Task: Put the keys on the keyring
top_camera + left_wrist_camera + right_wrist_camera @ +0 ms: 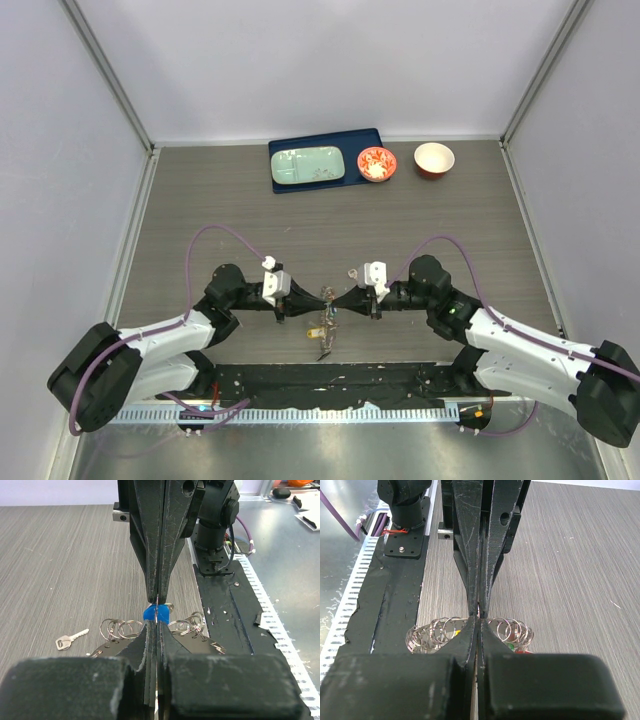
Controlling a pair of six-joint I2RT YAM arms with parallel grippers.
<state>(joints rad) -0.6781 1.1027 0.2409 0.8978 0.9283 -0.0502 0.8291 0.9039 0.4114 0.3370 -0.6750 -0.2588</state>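
My left gripper (322, 298) and right gripper (336, 298) meet tip to tip over the table's near middle, both shut. In the left wrist view my left gripper (156, 623) pinches a thin silver ring, just short of a blue-headed key (149, 614). The right gripper's fingertips (158, 599) come down onto a thin silver ring loop at that key. Under them lies the dark keyring (202, 646), with small silver rings (119, 628) along its rim. The right wrist view shows my right gripper (479, 620), the same rings (438, 629), and green and red key heads (511, 645). A loose silver key (70, 640) lies on the table.
At the back stands a blue tray (366, 140) with a pale green plate (308, 165). A red-and-white bowl (377, 164) and a second bowl (434, 159) sit beside it. A black mat (330, 385) runs along the near edge, close under both arms.
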